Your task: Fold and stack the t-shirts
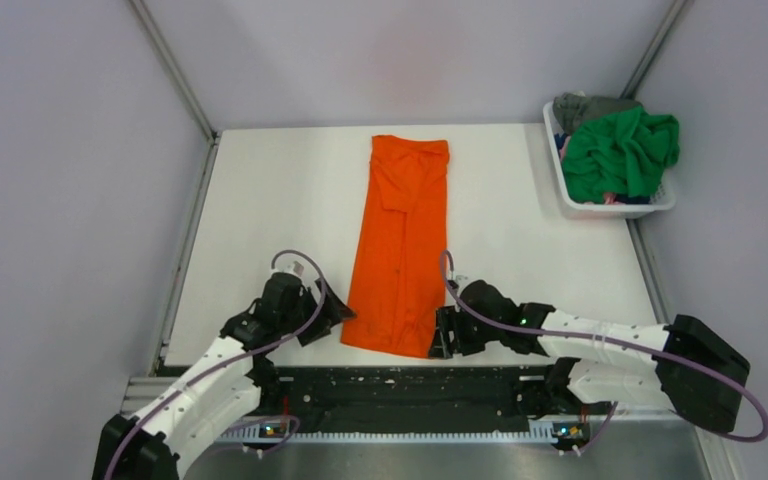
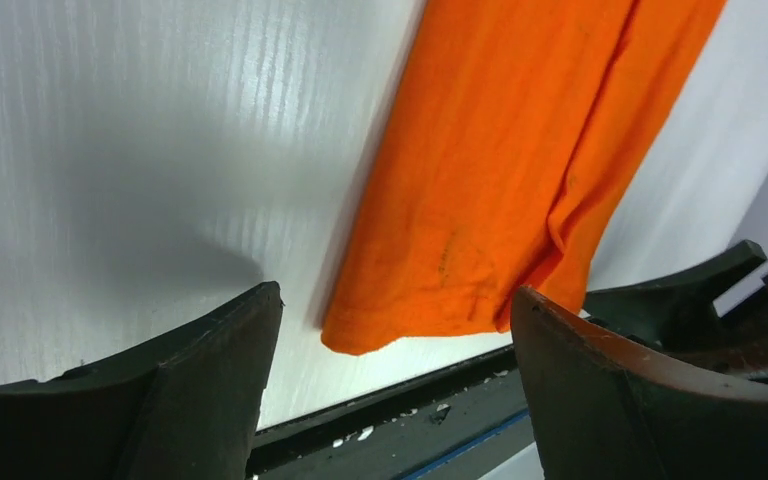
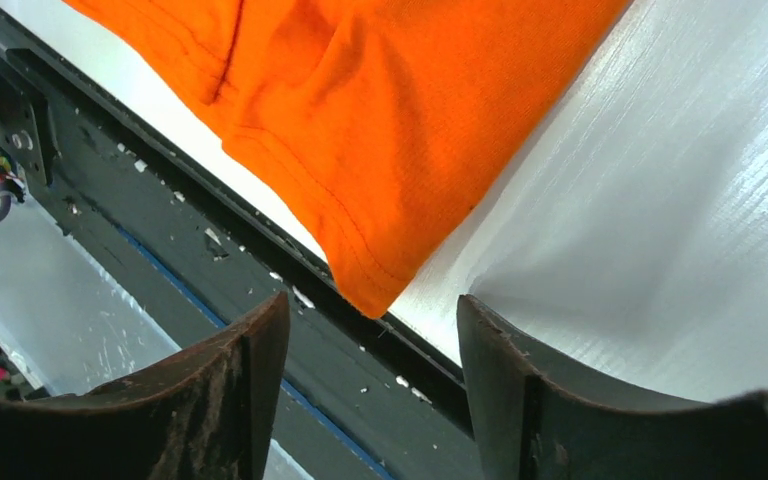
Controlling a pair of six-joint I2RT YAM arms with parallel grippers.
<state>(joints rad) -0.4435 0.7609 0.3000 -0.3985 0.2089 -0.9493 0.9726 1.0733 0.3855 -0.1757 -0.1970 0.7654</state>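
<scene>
The orange t-shirt (image 1: 400,240) lies flat mid-table, folded lengthwise into a long strip, with its hem toward the arms. My left gripper (image 1: 338,315) is low at the hem's left corner. In the left wrist view it (image 2: 395,295) is open, and the orange hem corner (image 2: 410,320) lies just ahead of the jaws, between their tips. My right gripper (image 1: 440,335) sits at the hem's right corner. Its jaws (image 3: 372,300) stand apart, and the pointed corner of the shirt (image 3: 380,100) reaches the mouth of the gap, ungripped. A green t-shirt (image 1: 620,150) and a grey t-shirt (image 1: 585,105) are piled in the basket.
The white slatted basket (image 1: 615,210) stands at the back right corner of the white table (image 1: 260,200). A black rail (image 1: 400,385) runs along the table's near edge, right under both grippers. Grey walls close in the left, back and right sides.
</scene>
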